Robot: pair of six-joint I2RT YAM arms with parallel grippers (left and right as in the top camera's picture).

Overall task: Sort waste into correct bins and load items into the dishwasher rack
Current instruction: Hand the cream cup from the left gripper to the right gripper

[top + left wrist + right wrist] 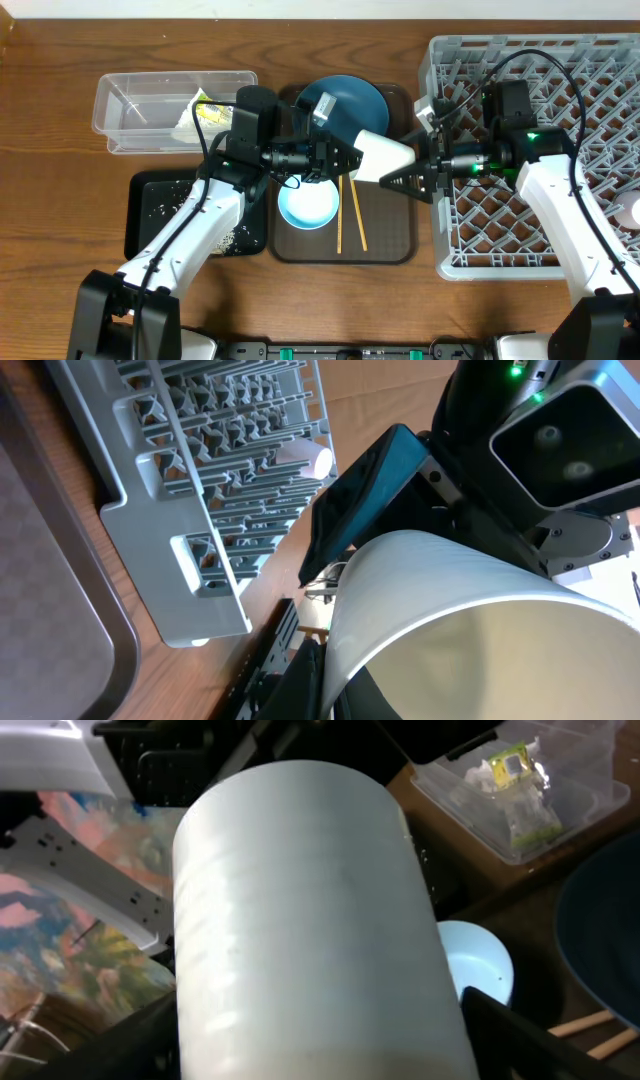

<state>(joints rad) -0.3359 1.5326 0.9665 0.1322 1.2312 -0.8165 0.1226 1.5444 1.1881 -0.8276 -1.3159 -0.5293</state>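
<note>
**A:** Where is the cup right now?

**B:** The pale greenish-white cup (378, 152) hangs in mid-air at the centre of the overhead frame. It lies on its side above the brown serving tray (390, 238), between the two arms.

**A:** Which arm has it?

**B:** The left gripper (345, 158) is clamped tight on the cup's rim end. In the left wrist view the cup fills the lower right, with its mouth toward the camera. The right gripper (402, 172) reaches in from the right with its jaws spread wide on either side of the base end. In the right wrist view the cup fills the middle and the dark fingers (540, 1045) sit at the two lower corners. I cannot tell whether they touch the wall.

**A:** And everything else?

**B:** The crumpled tissue with its yellow-green wrapper (200, 112) lies in the clear tub (120, 112) at the upper left. Below the tub is the black tray (150, 215), sprinkled with white grains (225, 238).

On the serving tray, the dark blue dish (345, 100) is at the top and the light blue bowl (308, 205) is below it. The two chopsticks (350, 215) lie just right of the bowl.

The grey dishwasher rack (520, 225) fills the right side. A pinkish cup (630, 210) sits at its far right edge.
</note>
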